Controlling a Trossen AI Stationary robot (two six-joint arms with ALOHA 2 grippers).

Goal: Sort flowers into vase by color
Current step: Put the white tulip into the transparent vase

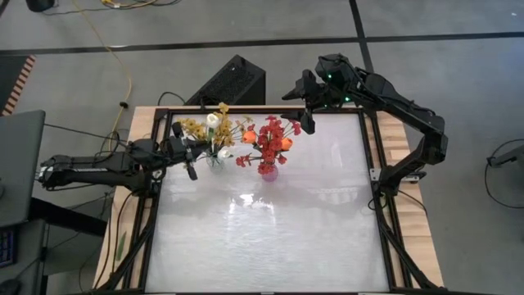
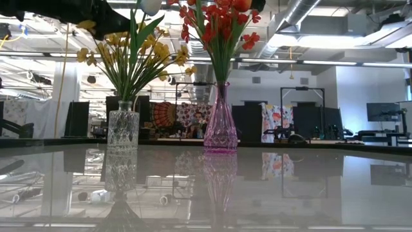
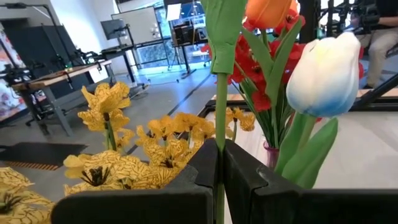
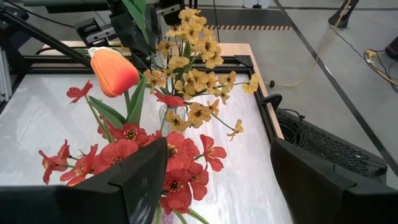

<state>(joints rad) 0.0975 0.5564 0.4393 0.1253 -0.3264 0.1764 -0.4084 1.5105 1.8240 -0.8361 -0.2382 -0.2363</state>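
A clear glass vase (image 2: 123, 129) holds yellow sprays (image 2: 129, 55) and stands left of a pink vase (image 2: 221, 125) with red clusters (image 1: 274, 135) and an orange bloom (image 4: 113, 71). Both vases rest on their bases near the table's far edge. My left gripper (image 1: 193, 156) is level with the yellow blooms, just left of the clear vase, shut on a green stem. A white tulip bud (image 3: 323, 74) shows close beside it. My right gripper (image 1: 301, 105) hovers open above and to the right of the red flowers, touching nothing. My left gripper (image 3: 219, 155) pinches a green stem (image 3: 220, 106) between its two fingers. It comes in level from the table's left. The stem stands upright across the fingers and rises past a green leaf (image 3: 225, 31). Its bloom is out of the wrist picture, and its lower end is hidden by the fingers.
The white tabletop (image 1: 270, 238) has a black frame around it, with free room across its near half. A black box (image 1: 233, 82) and cables lie on the floor beyond the far edge. The left arm reaches in over the table's left rail (image 1: 151, 188).
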